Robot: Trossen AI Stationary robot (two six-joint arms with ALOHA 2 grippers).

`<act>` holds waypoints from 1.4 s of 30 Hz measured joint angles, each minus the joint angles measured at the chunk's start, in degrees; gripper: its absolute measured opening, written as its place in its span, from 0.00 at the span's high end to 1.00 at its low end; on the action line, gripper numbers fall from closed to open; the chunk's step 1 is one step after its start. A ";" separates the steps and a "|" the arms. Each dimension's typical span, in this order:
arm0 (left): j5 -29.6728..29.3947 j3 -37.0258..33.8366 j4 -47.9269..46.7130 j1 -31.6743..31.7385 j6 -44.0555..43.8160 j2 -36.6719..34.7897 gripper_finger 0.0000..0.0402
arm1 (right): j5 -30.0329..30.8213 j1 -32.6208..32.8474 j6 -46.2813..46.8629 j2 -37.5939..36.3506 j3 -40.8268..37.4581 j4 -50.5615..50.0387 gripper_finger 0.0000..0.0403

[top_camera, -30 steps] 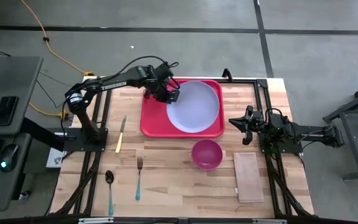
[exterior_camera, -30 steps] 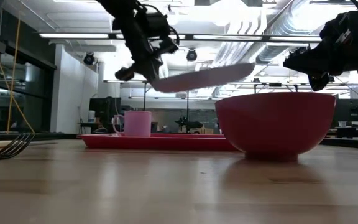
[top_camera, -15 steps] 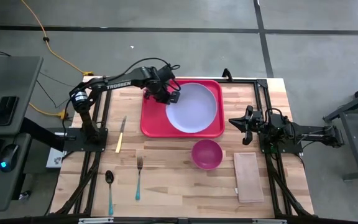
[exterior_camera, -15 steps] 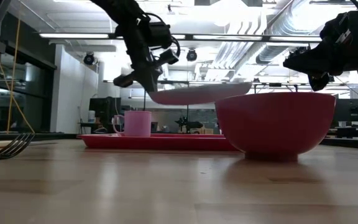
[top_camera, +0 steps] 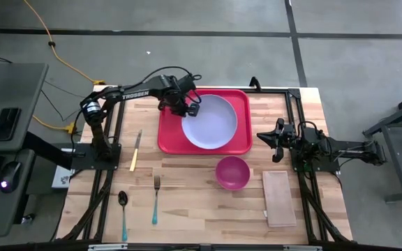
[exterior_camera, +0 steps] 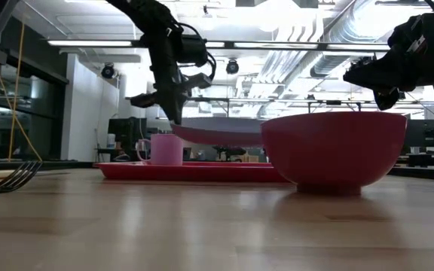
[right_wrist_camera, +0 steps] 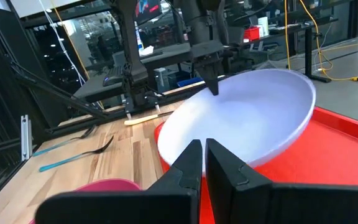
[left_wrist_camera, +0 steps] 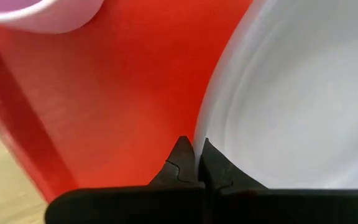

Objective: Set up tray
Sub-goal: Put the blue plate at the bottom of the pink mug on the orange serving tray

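Note:
The round lavender plate [top_camera: 213, 123] hangs over the red tray [top_camera: 169, 138], with my left gripper [top_camera: 189, 110] shut on the rim nearest the table's left edge. In the low view the plate [exterior_camera: 217, 130] sits above the tray [exterior_camera: 194, 172], and its right part is hidden behind the bowl. A pink cup [exterior_camera: 166, 149] stands on the tray's left part. My right gripper [top_camera: 261, 135] waits shut and empty at the table's right side, pointing toward the tray. My left gripper pinches the plate's rim [left_wrist_camera: 205, 121] between its two fingers, one on the plate's inner face and one on its outer side. The fingers [exterior_camera: 175, 113] come steeply from above. The held rim is clear of the tray. Whether the opposite edge [right_wrist_camera: 229, 163] touches the tray, I cannot tell.
A magenta bowl [top_camera: 232, 172] stands near the tray's front right corner, with a tan napkin [top_camera: 279, 199] to its right. A knife [top_camera: 136, 150], a fork [top_camera: 155, 199] and a spoon [top_camera: 123, 213] lie on the table's left part.
My left gripper has gone down toward the tray and a little toward the table's left edge, tipping steeper. The plate has come down with it. Its free edge, which stood higher than the held rim, has sunk low behind the bowl.

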 joint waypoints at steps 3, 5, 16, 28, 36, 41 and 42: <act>-0.22 0.04 0.78 -0.02 -0.63 0.95 0.97 | 0.00 0.00 0.00 0.00 0.00 -0.01 1.00; -1.30 0.02 -0.07 -0.01 -0.82 1.42 0.97 | 0.01 -0.01 0.00 0.00 0.01 0.00 1.00; -4.56 0.02 0.85 0.01 -3.00 3.76 0.97 | 0.01 0.01 -0.07 0.44 0.00 -0.04 1.00; -6.42 0.00 0.30 0.56 -3.05 4.39 0.97 | 0.01 0.01 -0.10 0.66 0.01 -0.04 1.00; -6.49 0.00 0.22 1.30 -3.07 4.36 0.97 | 0.01 0.00 -0.04 0.70 0.01 -0.02 1.00; -6.04 0.00 -0.34 1.46 -2.98 4.36 0.97 | 0.01 0.01 -0.09 0.70 0.00 -0.02 1.00; -6.06 0.00 -0.60 1.46 -2.98 4.36 0.97 | 0.01 -0.01 -0.09 0.70 0.02 -0.02 1.00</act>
